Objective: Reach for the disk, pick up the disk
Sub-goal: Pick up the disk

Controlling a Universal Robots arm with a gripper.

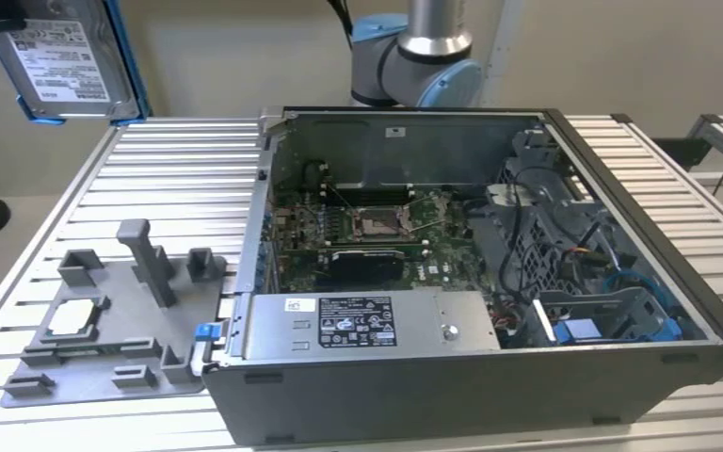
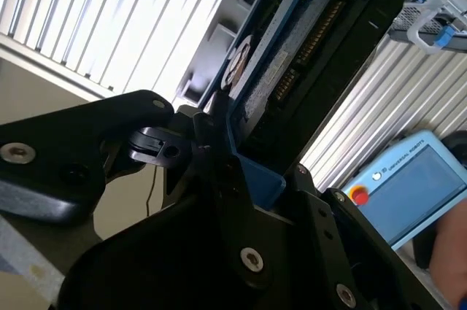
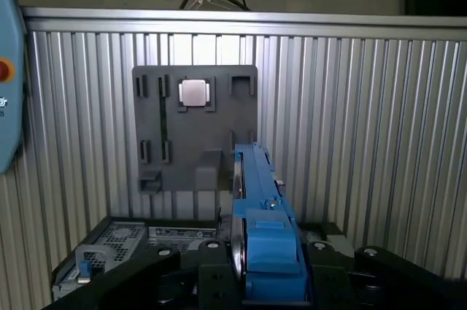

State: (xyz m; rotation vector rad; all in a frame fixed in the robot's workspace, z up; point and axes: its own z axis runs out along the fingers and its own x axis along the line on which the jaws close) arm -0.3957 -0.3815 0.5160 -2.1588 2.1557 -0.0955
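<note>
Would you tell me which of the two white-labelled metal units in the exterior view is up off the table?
The disk, framed in blue, held aloft at the exterior view's upper left; the long grey box lies inside the computer case.

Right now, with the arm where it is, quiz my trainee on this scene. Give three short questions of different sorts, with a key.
1. True or false: the disk lies inside the computer case.
2. What is the hand shut on? A) the computer case B) the disk C) nothing
3. In the exterior view, on which side of the computer case does the silver chip sit?

Key: 1 false; 2 B; 3 the exterior view's left.
</note>
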